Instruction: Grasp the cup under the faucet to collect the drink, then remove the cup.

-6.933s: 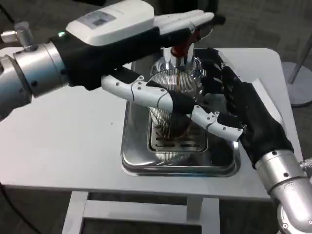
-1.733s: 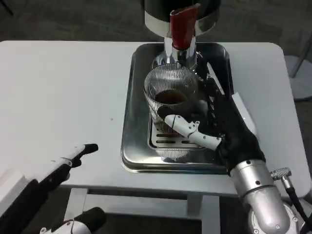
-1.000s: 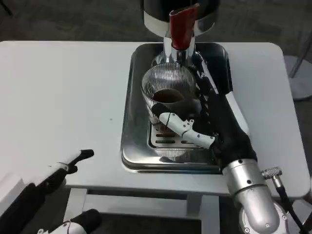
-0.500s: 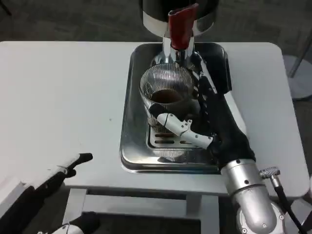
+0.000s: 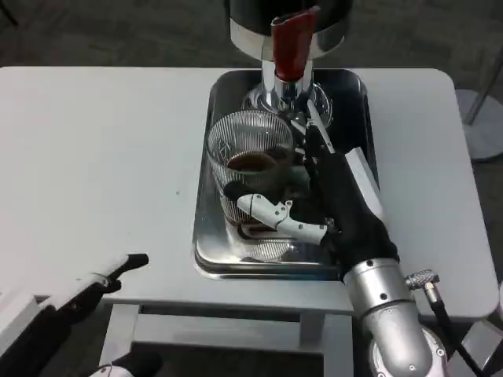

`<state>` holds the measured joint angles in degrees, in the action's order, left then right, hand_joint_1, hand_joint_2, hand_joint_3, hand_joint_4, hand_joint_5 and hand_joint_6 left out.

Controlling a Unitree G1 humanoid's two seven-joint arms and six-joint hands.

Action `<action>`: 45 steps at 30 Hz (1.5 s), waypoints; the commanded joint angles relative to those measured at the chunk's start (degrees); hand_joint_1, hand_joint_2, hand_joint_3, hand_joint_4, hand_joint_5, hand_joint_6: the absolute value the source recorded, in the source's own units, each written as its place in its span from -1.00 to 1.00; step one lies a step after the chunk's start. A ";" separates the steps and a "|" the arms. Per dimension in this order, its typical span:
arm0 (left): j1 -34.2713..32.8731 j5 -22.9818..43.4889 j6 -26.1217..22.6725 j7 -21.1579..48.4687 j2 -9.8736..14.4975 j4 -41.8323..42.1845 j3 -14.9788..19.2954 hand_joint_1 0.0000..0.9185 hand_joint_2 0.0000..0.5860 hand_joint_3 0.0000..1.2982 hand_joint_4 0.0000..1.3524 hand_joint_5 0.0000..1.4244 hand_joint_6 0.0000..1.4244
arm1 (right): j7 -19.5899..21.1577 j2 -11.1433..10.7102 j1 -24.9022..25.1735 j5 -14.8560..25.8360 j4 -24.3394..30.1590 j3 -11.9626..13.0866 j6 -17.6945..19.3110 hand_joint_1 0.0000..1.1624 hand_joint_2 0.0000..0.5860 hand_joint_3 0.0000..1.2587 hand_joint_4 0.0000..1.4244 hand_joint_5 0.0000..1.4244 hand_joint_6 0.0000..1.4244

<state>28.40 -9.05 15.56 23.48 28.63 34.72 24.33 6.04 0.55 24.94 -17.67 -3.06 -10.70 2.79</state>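
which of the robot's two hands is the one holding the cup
The right hand grips the ribbed cup over the tray; the left hand holds nothing at the table's near edge.

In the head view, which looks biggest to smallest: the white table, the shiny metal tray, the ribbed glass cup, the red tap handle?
1. White table
2. Shiny metal tray
3. Ribbed glass cup, held by the right hand
4. Red tap handle, though it sits higher, nearer the camera, so it may look enlarged.
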 commanded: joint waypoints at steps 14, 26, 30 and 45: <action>1.80 0.96 0.03 0.78 0.37 -0.76 1.76 -1.00 -0.65 -0.80 -0.91 -0.79 -0.64 | 6.12 2.16 -1.21 -6.40 0.49 -2.38 -0.85 0.42 -0.27 -0.72 -0.43 -0.30 -0.08; 1.52 1.87 0.97 0.56 0.53 -2.24 2.16 -1.00 -0.65 -0.80 -0.90 -0.79 -0.64 | 12.23 2.93 -1.96 -9.01 -0.09 -2.78 1.36 0.41 -0.21 -0.28 -0.10 0.00 0.38; 1.12 2.01 1.09 0.55 0.65 -2.62 2.21 -1.00 -0.65 -0.80 -0.90 -0.79 -0.64 | 13.66 2.93 -2.03 -9.58 -0.30 -2.67 1.63 0.42 -0.21 -0.17 -0.01 0.12 0.54; -0.58 2.39 1.69 0.70 1.92 -4.07 1.92 -1.00 -0.65 -0.80 -0.90 -0.79 -0.64 | 17.54 2.53 -2.53 -9.60 -0.82 -1.21 4.98 0.44 -0.32 0.18 0.31 0.51 0.94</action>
<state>27.15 -7.11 16.41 23.49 30.08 31.37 26.10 22.38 2.66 22.73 -27.56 -4.23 -11.93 4.93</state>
